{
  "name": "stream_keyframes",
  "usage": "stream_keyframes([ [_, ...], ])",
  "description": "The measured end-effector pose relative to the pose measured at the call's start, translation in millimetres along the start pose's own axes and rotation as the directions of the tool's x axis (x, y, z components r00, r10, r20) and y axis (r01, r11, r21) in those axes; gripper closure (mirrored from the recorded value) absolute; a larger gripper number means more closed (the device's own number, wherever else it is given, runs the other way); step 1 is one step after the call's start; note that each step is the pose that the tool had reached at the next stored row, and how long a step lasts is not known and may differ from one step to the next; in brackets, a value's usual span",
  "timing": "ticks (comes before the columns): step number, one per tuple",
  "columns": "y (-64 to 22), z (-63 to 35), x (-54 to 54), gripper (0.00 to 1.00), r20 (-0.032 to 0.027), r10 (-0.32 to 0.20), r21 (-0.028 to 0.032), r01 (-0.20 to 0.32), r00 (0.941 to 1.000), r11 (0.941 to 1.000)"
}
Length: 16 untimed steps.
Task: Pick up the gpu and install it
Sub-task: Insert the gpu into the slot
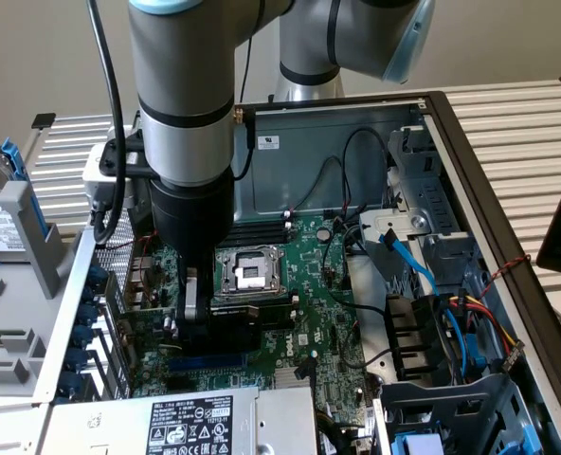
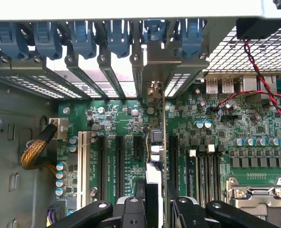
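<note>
Gripper (image 2: 157, 205) clamped on small green, silver-bracketed gpu card (image 2: 157, 140); I see large green motherboard (image 2: 254, 124) directly beneath.

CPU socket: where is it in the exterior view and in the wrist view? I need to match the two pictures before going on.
Exterior view: the CPU socket sits near the picture's middle on the motherboard, a silver frame between black memory slots.
Wrist view: the CPU socket is cut by the picture's edge, beside the memory slots, away from the case's card openings.
Shared landmark: the row of blue latches along the case wall.
</note>
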State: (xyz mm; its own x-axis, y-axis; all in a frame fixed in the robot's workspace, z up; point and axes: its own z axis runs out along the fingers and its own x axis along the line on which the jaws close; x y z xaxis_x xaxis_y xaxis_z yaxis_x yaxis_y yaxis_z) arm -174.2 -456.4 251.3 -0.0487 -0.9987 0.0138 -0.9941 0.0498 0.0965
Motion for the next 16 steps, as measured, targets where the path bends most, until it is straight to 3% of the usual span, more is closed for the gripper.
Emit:
stream_keyframes([
  [6, 0.0, 0.1, 0.0, 0.73, -0.0037, 0.001, 0.0002, -0.001, 1.0000, 1.0000],
  [9, -0.1, 0.5, 0.0, 0.73, -0.0093, 0.002, 0.0004, -0.002, 1.0000, 1.0000],
  [16, 0.8, 0.8, -1.3, 0.73, -0.0096, 0.004, 0.0005, -0.004, 0.9999, 1.0000],
])
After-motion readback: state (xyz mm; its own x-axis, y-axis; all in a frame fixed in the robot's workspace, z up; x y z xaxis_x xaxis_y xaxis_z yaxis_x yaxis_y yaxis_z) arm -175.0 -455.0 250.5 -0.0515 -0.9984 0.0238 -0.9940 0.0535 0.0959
